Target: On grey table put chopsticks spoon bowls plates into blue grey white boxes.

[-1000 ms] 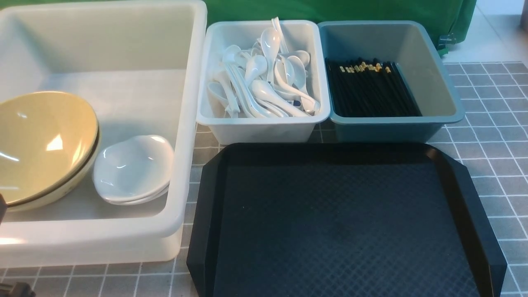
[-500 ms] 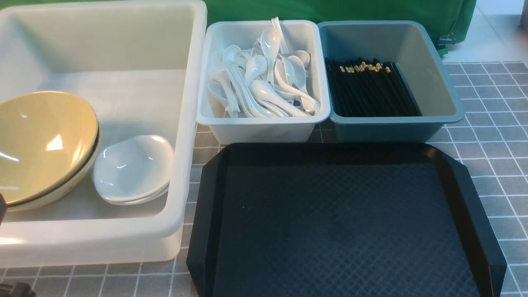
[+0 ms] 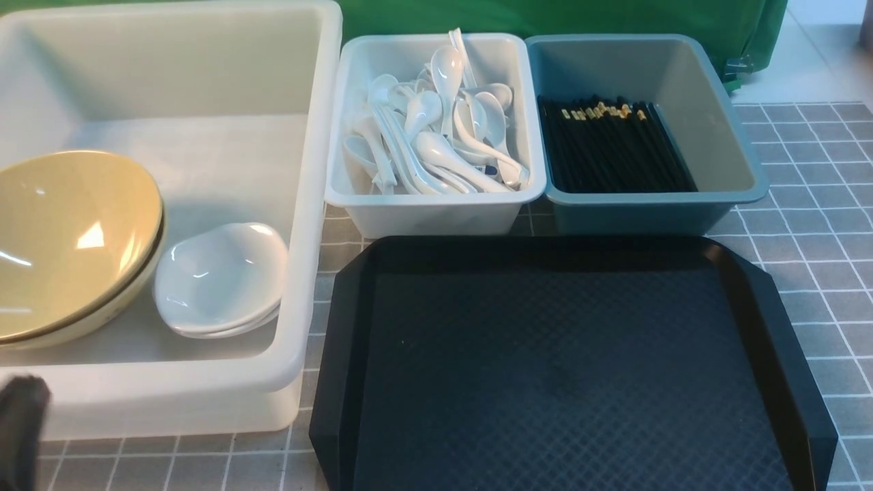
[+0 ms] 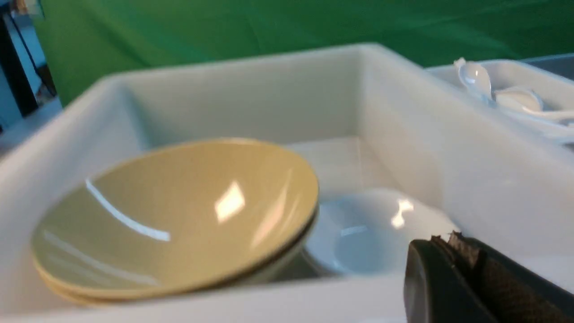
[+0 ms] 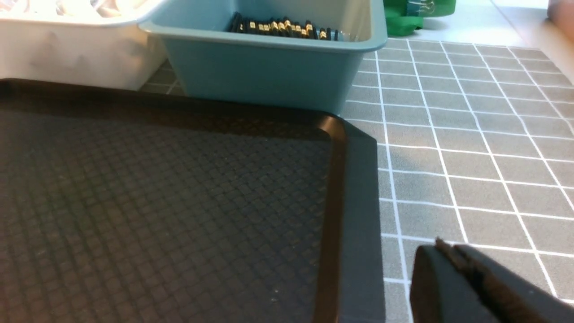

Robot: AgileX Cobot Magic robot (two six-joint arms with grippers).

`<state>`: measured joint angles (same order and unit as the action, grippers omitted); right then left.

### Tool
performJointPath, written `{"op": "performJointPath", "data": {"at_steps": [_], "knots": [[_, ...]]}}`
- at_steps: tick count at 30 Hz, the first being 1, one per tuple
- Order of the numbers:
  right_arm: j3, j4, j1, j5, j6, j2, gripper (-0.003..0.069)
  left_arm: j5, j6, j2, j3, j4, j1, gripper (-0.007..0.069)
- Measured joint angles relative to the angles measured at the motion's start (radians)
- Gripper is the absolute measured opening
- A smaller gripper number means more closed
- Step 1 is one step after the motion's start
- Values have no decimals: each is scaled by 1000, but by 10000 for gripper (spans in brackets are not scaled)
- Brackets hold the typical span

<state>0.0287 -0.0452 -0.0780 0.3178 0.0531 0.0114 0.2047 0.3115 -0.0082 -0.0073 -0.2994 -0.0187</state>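
Tan bowls [image 3: 68, 239] [image 4: 179, 215] are stacked in the large white box [image 3: 300, 204] [image 4: 403, 148], with white plates [image 3: 218, 276] [image 4: 372, 229] beside them. Several white spoons [image 3: 443, 129] [image 4: 475, 78] fill the pale grey-white box [image 3: 436, 211]. Black chopsticks [image 3: 607, 146] [image 5: 282, 26] lie in the blue-grey box [image 3: 682, 82] [image 5: 264, 72]. My left gripper [image 3: 20, 416] [image 4: 444, 240] is shut and empty, just outside the white box's near wall. Nearly shut, my right gripper [image 5: 444, 246] hangs over the grey table [image 3: 818, 204] [image 5: 471, 148] beside the tray.
A black textured tray [image 3: 566, 368] [image 5: 157, 202] with cut corners lies on the table in front of the two small boxes, nothing on it. A green cloth [image 3: 559, 17] hangs behind the boxes.
My left gripper has moved down at the lower left corner of the front view. The boxes and their contents have not moved.
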Motion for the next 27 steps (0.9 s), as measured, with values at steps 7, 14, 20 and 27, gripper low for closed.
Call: {"op": "performJointPath", "data": {"at_steps": [7,14,20,27], "knots": [[0,0,1,0,0,0,45,114,-312,-2,33,240,25,-11],[0,0,1,0,0,0,45,120,-342,-4,32,271,32,-11],[0,0,1,0,0,0,45,120,-345,-5,32,275,33,-11],[0,0,1,0,0,0,45,120,-349,-5,32,275,33,-11]]}}
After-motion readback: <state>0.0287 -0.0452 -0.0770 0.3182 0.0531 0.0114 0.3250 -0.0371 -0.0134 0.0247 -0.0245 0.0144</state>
